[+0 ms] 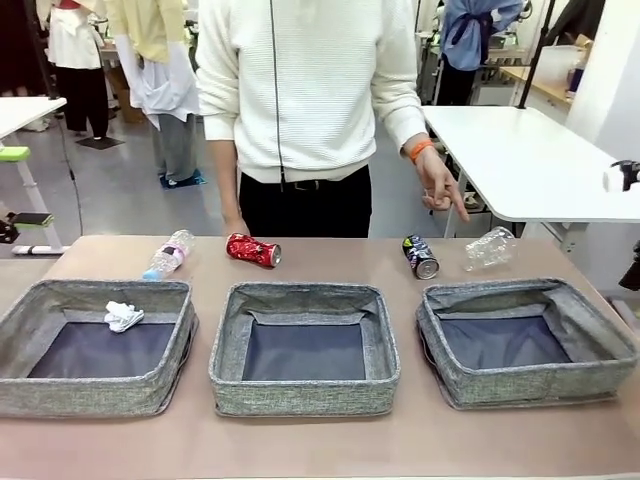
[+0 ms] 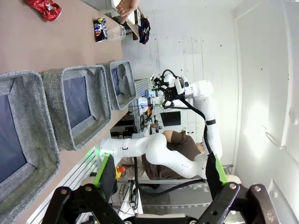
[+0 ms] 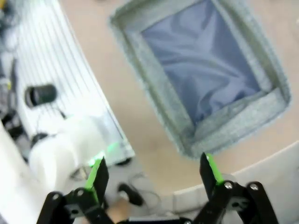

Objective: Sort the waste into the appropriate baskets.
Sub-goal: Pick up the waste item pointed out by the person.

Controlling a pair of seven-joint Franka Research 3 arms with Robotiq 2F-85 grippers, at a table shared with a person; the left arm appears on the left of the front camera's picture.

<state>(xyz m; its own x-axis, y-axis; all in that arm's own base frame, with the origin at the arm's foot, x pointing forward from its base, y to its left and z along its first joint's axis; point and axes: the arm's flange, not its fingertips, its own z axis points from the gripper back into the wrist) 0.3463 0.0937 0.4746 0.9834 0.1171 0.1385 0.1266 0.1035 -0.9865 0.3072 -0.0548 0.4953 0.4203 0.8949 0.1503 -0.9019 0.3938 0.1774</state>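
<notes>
Most of the waste lies on the tabletop in a row beyond the baskets: a clear plastic bottle (image 1: 170,254) at 1 o'clock from the left basket (image 1: 100,395), the red can (image 1: 253,250) at 11 o'clock from the middle basket (image 1: 305,392), and the dark can (image 1: 421,256) and a crushed clear bottle (image 1: 489,248) at 11 and 12 o'clock from the right basket (image 1: 530,385). The white tissue wad (image 1: 123,316) is already inside the left basket, at the far edge of its floor; the middle and right baskets hold nothing. The left gripper (image 2: 159,168) and the right gripper (image 3: 153,165) have their fingers spread wide, carry nothing, and are well apart from the row. The step in hand seems to be the reach for a first item. The fingers should close across a can's round body, not along it, because a lying can may roll. The person's hand (image 1: 437,190) hangs near the dark can, so the red can is probably the safer choice.
</notes>
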